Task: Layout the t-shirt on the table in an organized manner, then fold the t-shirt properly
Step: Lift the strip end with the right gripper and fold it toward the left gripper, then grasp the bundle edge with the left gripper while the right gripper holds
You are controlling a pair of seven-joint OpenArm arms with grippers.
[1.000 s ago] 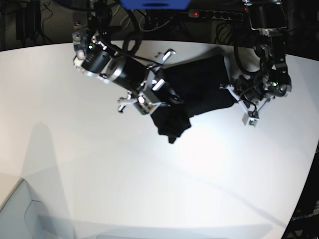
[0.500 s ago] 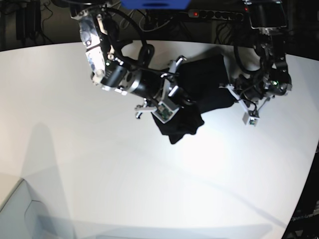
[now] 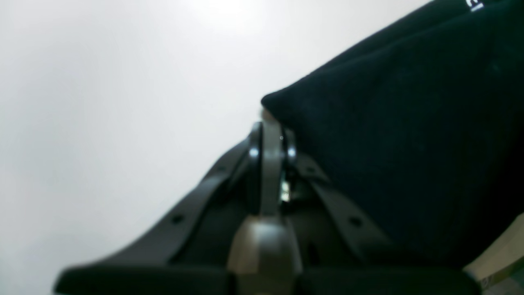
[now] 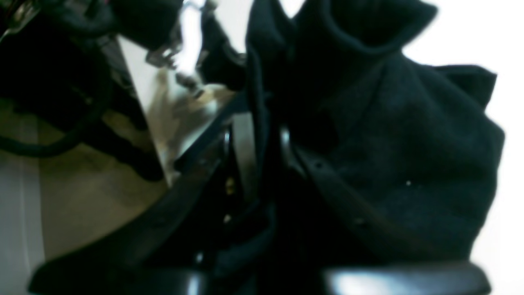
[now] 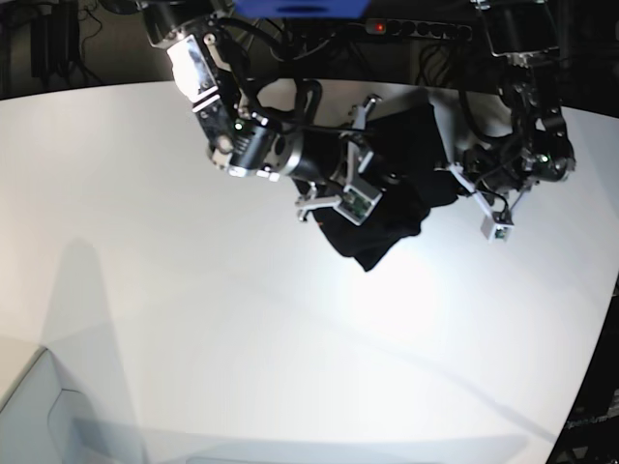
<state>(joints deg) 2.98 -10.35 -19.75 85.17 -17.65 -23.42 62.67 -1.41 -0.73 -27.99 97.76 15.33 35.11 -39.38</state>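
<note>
Black t-shirt (image 5: 392, 184) bunched on white table (image 5: 193, 319); right gripper (image 4: 262, 135) clamped on a fold, left gripper (image 3: 272, 123) pinched on its corner

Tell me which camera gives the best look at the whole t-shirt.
The base view: it shows the t-shirt bunched on the table between both arms. The left wrist view shows only one blurred black corner; the right wrist view shows crumpled folds close up, not the outline.
</note>
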